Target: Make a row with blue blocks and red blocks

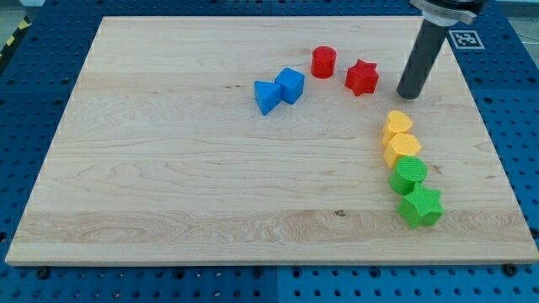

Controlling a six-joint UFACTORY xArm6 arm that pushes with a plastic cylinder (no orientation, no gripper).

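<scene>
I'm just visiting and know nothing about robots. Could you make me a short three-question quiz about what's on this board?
1. True or false: my tip touches the red star.
2. How many blue blocks are there?
3. Which lies nearest the view's bottom: A) yellow heart B) green star C) red cylinder?

Key:
1. False; it is to the star's right, apart.
2. Two: the blue cube and another blue block.
3. B

The worktop point(168, 168) is pale wood with fine grain lines. On it are 2 blue blocks point(279, 91), a red cylinder point(323, 62), a red star point(361, 77), 2 yellow blocks point(400, 136), a green block point(408, 173) and a green star point(420, 206). My tip point(409, 93) is dark grey.
</scene>
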